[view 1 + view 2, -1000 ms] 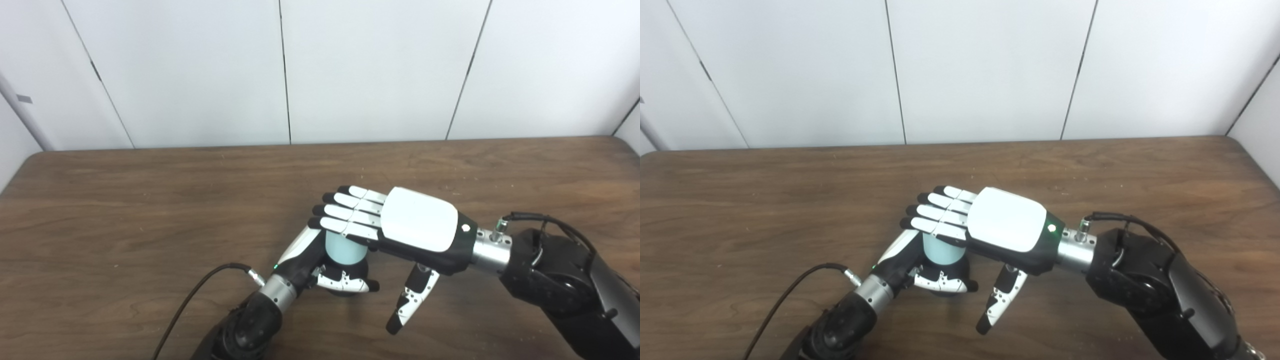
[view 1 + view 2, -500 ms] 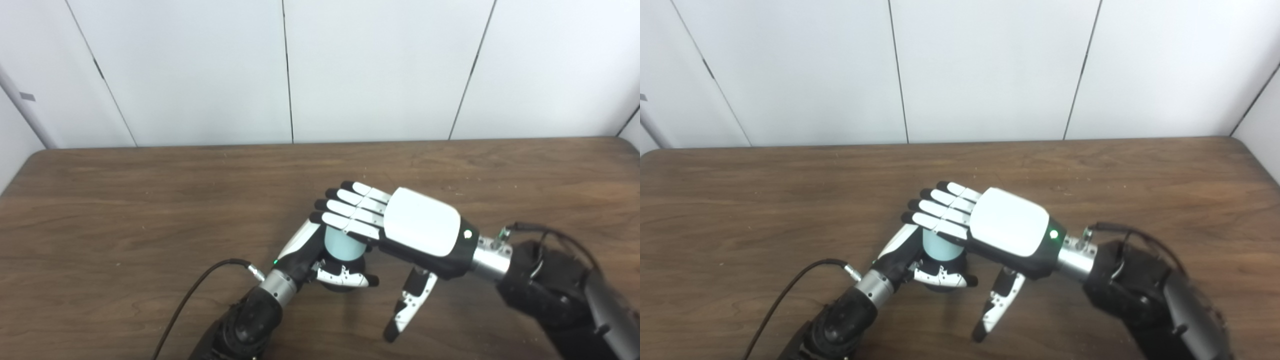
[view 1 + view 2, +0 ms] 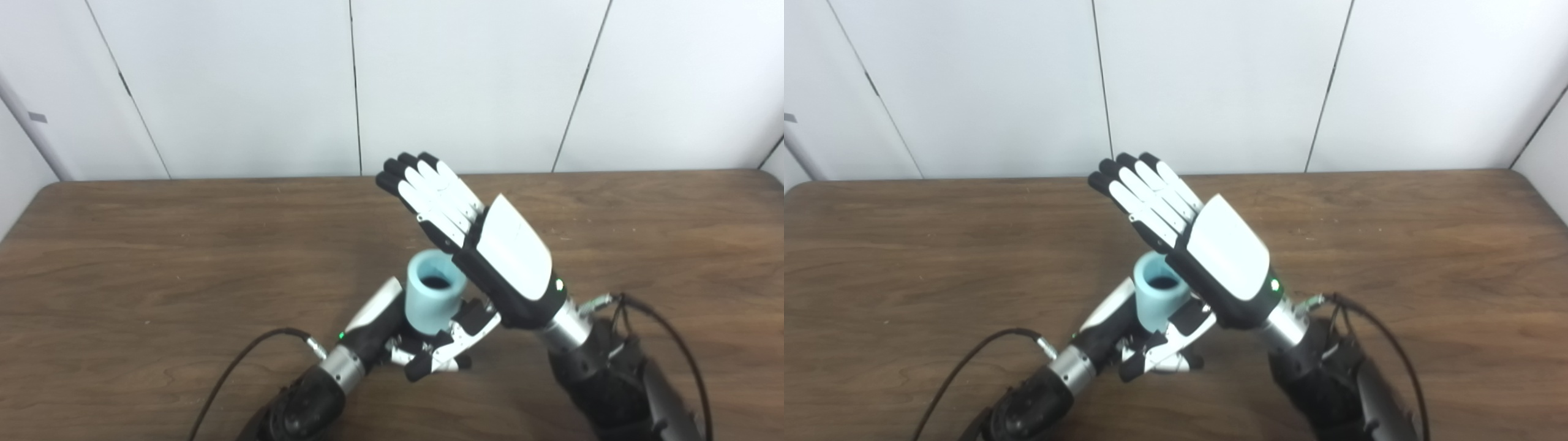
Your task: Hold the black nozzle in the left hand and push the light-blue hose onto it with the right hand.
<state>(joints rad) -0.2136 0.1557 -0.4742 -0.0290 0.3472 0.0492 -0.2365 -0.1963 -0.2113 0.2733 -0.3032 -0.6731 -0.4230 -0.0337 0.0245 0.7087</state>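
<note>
The light-blue hose [image 3: 433, 297] opening is uncovered from above. The right hand [image 3: 490, 257] crowds its 3 o'clock side, the left hand [image 3: 392, 331] its 7 o'clock base. The table [image 3: 153, 257] toward 9 and 12 o'clock lies open.

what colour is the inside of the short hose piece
Dark, nearly black, inside the light-blue hose; left eye view shows it best.

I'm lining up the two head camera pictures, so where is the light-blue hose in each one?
Left eye view: light-blue hose stands just right of centre, lower middle, open end up.
Right eye view: the same hose sits just left of centre, lower middle.
Shared landmark: the raised right hand, open, directly right of the hose in both.
</note>
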